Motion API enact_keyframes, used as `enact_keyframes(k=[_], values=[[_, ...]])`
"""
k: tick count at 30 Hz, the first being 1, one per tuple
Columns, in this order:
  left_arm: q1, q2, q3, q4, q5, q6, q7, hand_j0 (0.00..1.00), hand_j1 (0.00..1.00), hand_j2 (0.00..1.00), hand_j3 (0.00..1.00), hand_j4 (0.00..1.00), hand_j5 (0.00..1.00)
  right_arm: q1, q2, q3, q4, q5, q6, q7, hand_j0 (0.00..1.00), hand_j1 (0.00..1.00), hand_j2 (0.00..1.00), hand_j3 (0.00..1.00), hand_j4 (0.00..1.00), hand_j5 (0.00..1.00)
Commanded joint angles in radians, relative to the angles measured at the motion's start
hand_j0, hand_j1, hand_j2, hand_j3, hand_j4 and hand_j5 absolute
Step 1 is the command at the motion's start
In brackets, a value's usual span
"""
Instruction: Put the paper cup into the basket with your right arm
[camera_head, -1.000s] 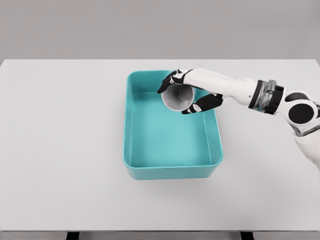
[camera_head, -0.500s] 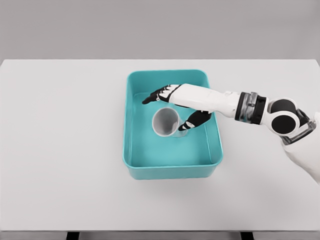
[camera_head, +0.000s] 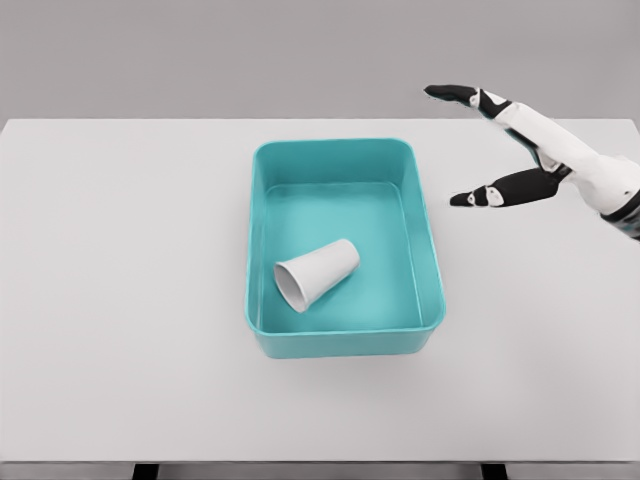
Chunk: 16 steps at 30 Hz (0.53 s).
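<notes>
I see the paper cup (camera_head: 317, 274) lying on its side on the floor of the basket (camera_head: 428, 262), in the near half and a little left of the middle. Its open mouth faces the near left corner and its closed base points toward the far right. Nothing touches it. It sits just clear of the basket's left wall and near wall.

The basket is a teal rectangular tub with rounded corners and a raised rim, standing square to me at about the centre of the table (camera_head: 120, 290). Apart from the cup, I see nothing else in it.

From my feed the right hand (camera_head: 510, 145) is up off to the right, beyond the basket's far right corner and well apart from the cup. It is released: the fingers (camera_head: 450, 92) are stretched straight out toward the left, the thumb (camera_head: 490, 194) is spread wide below them, and there is a broad gap between the two with nothing in it. The hand touches neither the basket nor the table. The white forearm runs off the right edge of the view.

The table is a plain white slab reaching both side edges of the picture. Behind it stands a flat grey wall (camera_head: 200, 55).
</notes>
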Motion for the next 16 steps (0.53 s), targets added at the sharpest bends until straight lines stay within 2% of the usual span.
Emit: enact_keyframes(k=[1,5,8,16], values=[[0.000,0.000,-0.001,0.000,0.001,0.000,-0.001,1.00,1.00,1.00,1.00,1.00,1.00,0.006,-0.004,-0.048,0.046,-0.018,-0.001,0.000,1.00,1.00,1.00,1.00,1.00,1.00],[0.000,0.000,0.001,0.000,0.001,0.000,-0.001,1.00,1.00,1.00,1.00,1.00,1.00,0.071,0.008,-0.148,0.076,0.033,0.012,0.000,1.00,1.00,1.00,1.00,1.00,1.00],[0.000,0.000,-0.001,0.000,0.001,0.000,-0.001,1.00,1.00,1.00,1.00,1.00,1.00,0.071,0.008,-0.154,0.118,0.033,0.015,0.000,1.00,1.00,1.00,1.00,1.00,1.00],[0.000,0.000,-0.001,0.000,0.001,0.000,0.001,1.00,1.00,1.00,1.00,1.00,1.00,0.068,0.014,-0.163,0.141,0.029,0.015,0.000,1.00,1.00,1.00,1.00,1.00,1.00]])
